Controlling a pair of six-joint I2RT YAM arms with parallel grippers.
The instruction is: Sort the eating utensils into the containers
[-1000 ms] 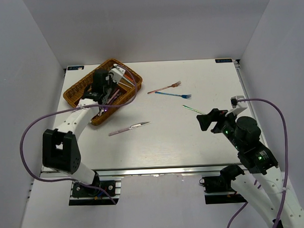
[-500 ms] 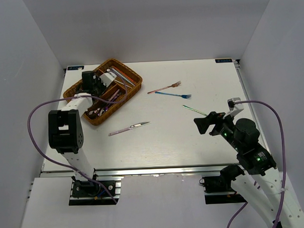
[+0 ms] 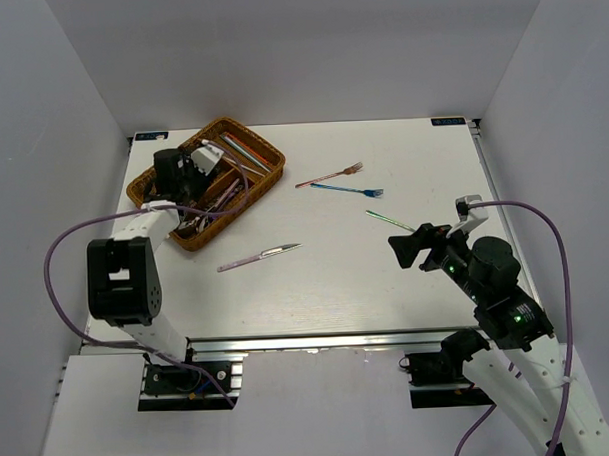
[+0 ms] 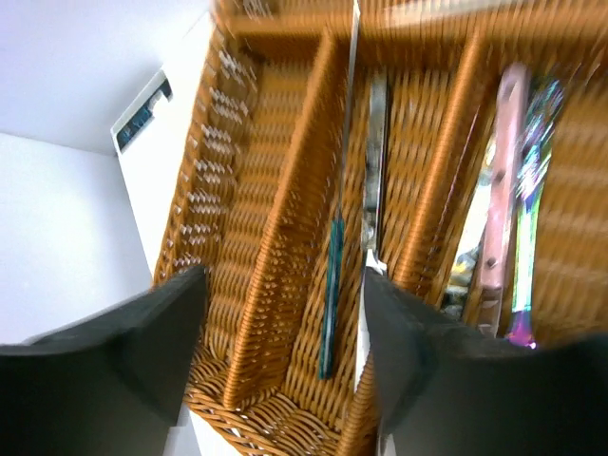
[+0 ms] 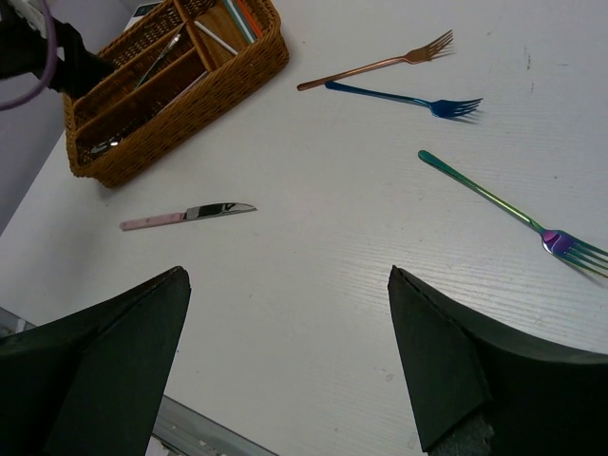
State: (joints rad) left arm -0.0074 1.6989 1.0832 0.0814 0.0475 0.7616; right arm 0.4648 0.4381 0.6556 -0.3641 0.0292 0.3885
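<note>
The wicker tray [image 3: 267, 184] stands at the far left of the table with several utensils in its long compartments. My left gripper [image 3: 187, 162] hovers over it, open and empty [image 4: 285, 351]. Below its jaws a teal-handled utensil [image 4: 332, 294] lies in a compartment beside a silver one [image 4: 377, 123]. Pink [image 4: 503, 218] and iridescent [image 4: 534, 180] utensils fill the compartment to the right. On the table lie a pink-handled knife [image 3: 258, 256], a rose-gold fork [image 3: 330, 175], a blue fork [image 3: 348, 189] and a green-purple fork [image 3: 389, 219]. My right gripper [image 3: 425, 246] hangs open above the table, near the green-purple fork [image 5: 494, 198].
White walls close the table in on the left, back and right. The left arm's purple cable loops over the tray's near side [image 3: 238, 180]. In the right wrist view the tray [image 5: 171, 123] is far left and the knife [image 5: 185, 216] lies ahead.
My left gripper has shifted left over the tray and opened; the teal-handled utensil now lies loose in a compartment. The right arm edged slightly left.
</note>
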